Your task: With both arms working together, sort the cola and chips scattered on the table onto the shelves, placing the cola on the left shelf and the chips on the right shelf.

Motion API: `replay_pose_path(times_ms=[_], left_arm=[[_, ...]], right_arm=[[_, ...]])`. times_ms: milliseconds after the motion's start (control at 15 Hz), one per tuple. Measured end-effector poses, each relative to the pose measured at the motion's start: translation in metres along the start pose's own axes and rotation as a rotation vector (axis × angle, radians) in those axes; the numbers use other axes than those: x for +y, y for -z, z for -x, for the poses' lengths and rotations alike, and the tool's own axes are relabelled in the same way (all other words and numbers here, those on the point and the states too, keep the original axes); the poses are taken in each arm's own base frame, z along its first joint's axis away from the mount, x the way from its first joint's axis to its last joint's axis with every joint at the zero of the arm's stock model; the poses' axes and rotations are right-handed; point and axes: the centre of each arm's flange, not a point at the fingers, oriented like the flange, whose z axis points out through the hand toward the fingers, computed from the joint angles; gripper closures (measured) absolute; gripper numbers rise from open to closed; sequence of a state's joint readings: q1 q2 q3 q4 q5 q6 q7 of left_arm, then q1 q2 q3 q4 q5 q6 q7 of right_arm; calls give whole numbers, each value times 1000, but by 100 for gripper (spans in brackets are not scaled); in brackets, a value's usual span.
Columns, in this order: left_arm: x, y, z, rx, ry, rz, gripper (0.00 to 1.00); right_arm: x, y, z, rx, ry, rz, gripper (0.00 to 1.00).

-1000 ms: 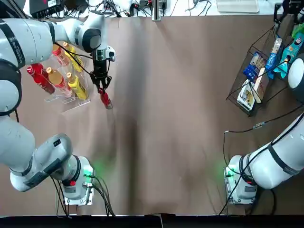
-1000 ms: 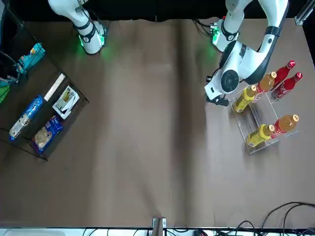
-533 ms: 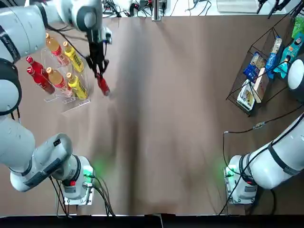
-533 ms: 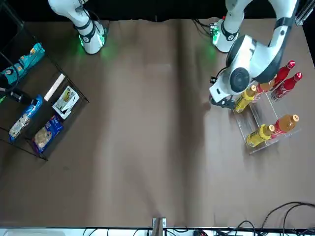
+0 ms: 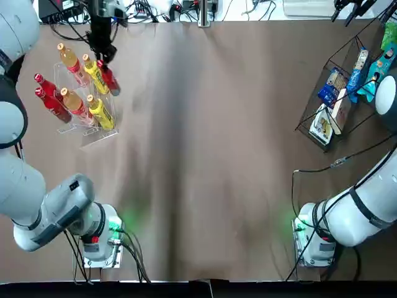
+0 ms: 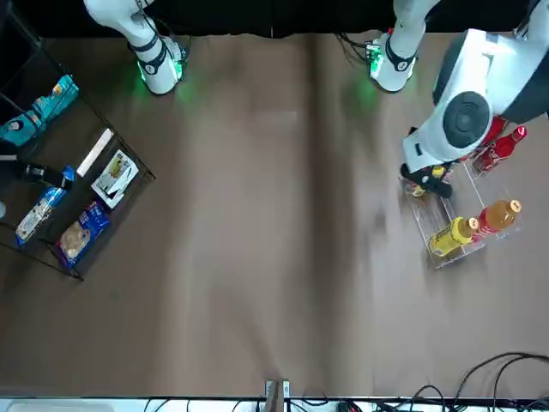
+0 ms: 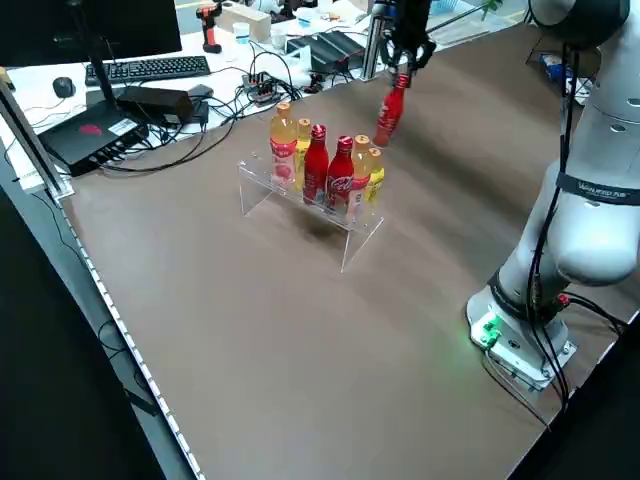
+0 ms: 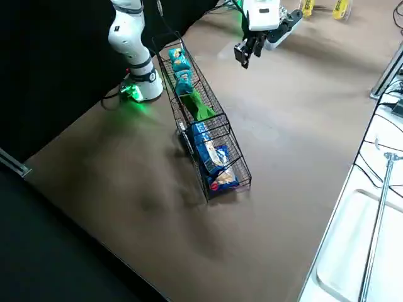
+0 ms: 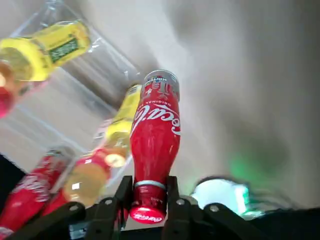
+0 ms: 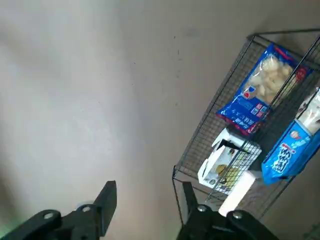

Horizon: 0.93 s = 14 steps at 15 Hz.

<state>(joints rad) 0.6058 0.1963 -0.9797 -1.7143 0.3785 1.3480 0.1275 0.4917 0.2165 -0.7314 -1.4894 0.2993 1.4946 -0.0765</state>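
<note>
"What takes up the most room?"

"The brown worktop [image 5: 211, 155]. The left arm [image 5: 37, 205] is down the left side of the top view, and the right arm [image 5: 372, 198] is at its right edge."

"And the shelves?"

"The black wire basket [image 5: 346, 115] is upper right in the top view, the clear stepped rack [image 5: 98, 135] upper left."

"How are the claws?"

"The right claw [image 5: 342, 20] is at the top right, beyond the basket, its two fingers spread well apart with nothing between them. The left claw [image 5: 107, 61] is near the top left, closed on the capped end of one cola bottle [image 9: 155, 125]."

"Where's that bottle exactly?"

"In the top view, at the rack's upper right corner; in the left side view it hangs tilted, cap end up, right of the rack."

"The other cola?"

"Two red bottles [image 7: 327, 170] stand on the rack, among orange-drink bottles [image 7: 283, 145] and yellow-labelled bottles [image 5: 102, 115]."

"The chips?"

"In the basket: two teal packets [image 8: 183, 82] at the upper end in the right side view, then the green packet [image 8: 199, 107], with larger blue packs [image 8: 204, 141] below."
</note>
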Motion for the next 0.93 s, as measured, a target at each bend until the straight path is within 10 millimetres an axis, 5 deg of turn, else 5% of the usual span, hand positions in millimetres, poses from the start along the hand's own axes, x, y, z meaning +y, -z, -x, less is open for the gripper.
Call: replay_pose_path(times_ms=[267, 467, 667, 933], left_arm=[[-39, 13, 15, -39, -176, -108, 68], [-61, 14, 23, -109, -318, -199, 68], [-86, 9, 33, -168, -434, -228, 68], [-128, -2, 51, -230, -521, -225, 68]], right_arm=[[8, 1, 0, 3, 45, -2, 24], [-17, -9, -1, -26, 119, 43, 1], [-57, -24, 1, -57, 217, 87, 0], [-59, -15, 19, -46, 243, 85, 0]])
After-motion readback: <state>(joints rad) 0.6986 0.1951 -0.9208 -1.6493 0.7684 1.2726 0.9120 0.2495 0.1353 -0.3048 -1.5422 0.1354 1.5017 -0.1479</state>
